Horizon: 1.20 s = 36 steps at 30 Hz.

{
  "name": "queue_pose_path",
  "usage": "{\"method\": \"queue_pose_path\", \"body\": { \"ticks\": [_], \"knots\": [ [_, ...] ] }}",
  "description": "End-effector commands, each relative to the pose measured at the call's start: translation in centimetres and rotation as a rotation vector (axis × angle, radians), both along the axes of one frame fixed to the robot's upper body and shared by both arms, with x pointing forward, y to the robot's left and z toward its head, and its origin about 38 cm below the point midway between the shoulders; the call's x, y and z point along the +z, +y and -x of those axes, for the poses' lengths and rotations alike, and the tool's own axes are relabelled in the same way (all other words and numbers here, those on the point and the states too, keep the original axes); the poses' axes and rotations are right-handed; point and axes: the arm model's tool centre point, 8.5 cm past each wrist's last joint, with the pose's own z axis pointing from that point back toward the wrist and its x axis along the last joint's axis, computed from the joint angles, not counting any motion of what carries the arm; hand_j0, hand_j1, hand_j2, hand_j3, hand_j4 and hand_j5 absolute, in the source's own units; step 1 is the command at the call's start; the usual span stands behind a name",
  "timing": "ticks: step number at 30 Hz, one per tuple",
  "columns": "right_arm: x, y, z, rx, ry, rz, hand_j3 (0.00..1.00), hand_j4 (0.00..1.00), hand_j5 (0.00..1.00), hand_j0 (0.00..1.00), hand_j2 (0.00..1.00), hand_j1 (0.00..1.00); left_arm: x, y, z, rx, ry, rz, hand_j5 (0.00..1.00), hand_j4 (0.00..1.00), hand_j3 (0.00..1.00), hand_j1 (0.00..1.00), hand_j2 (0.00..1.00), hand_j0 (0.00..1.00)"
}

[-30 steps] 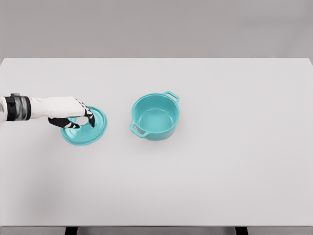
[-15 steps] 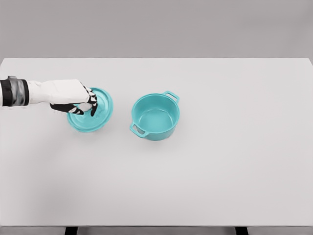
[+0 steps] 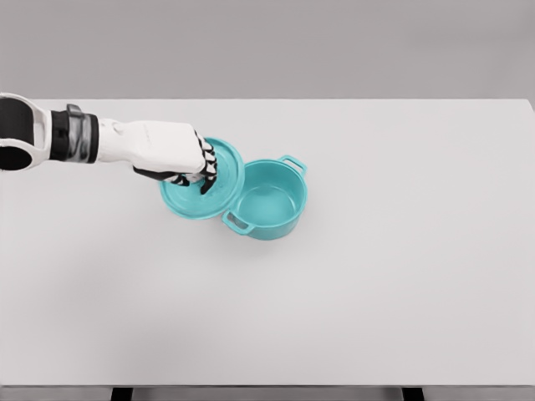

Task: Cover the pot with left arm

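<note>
Hidden: lid knob, covered by left hand.
Hand: fingers clamped on lid.
Lid: round teal disc, overlapping the left rim of the pot.
Pot: open, two-handled, on white table.

View count: one, the head view; no second view shares the scene.
Position: above the near edge of the table, looking forward and steeply down.
Facing: toward the far edge, where a plain grey wall fills the top strip of the frame.
Distance: far enough that nearly the whole white tabletop fits, edge to edge; two dark table legs show at the bottom.
Centre of frame: the teal pot sits just above the middle.
Left side of frame: the left arm enters at upper left, its hand reaching the teal lid beside the pot.
</note>
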Motion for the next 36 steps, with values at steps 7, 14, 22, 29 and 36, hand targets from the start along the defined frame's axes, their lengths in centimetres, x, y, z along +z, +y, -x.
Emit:
{"method": "queue_pose_path", "body": {
  "ticks": [7, 14, 22, 29, 36],
  "knots": [
    [0.0, 0.0, 0.0, 0.000, -0.001, 0.000, 1.00, 1.00, 1.00, 1.00, 1.00, 1.00, 0.7, -3.6, 0.1, -0.089, -0.006, -0.028, 0.41, 0.41, 0.41, 0.41, 0.41, 0.41],
    [0.0, 0.0, 0.0, 0.001, 0.000, -0.001, 1.00, 1.00, 1.00, 1.00, 1.00, 1.00, 1.3, -6.7, -0.2, -0.150, -0.019, -0.036, 0.41, 0.41, 0.41, 0.41, 0.41, 0.41],
    [0.0, 0.0, 0.0, 0.000, -0.001, 0.000, 1.00, 1.00, 1.00, 1.00, 1.00, 1.00, 1.4, -8.9, -1.4, -0.163, -0.014, -0.052, 0.42, 0.42, 0.42, 0.42, 0.42, 0.42],
    [0.0, 0.0, 0.0, 0.000, -0.001, 0.000, 1.00, 1.00, 1.00, 1.00, 1.00, 1.00, 1.0, -10.4, -2.2, -0.162, -0.003, -0.050, 0.42, 0.42, 0.42, 0.42, 0.42, 0.42],
    [0.0, 0.0, 0.0, 0.000, -0.001, 0.000, 1.00, 1.00, 1.00, 1.00, 1.00, 1.00, 0.2, -10.6, -2.3, -0.159, 0.010, -0.062, 0.43, 0.43, 0.43, 0.43, 0.43, 0.43]
  ]
}}
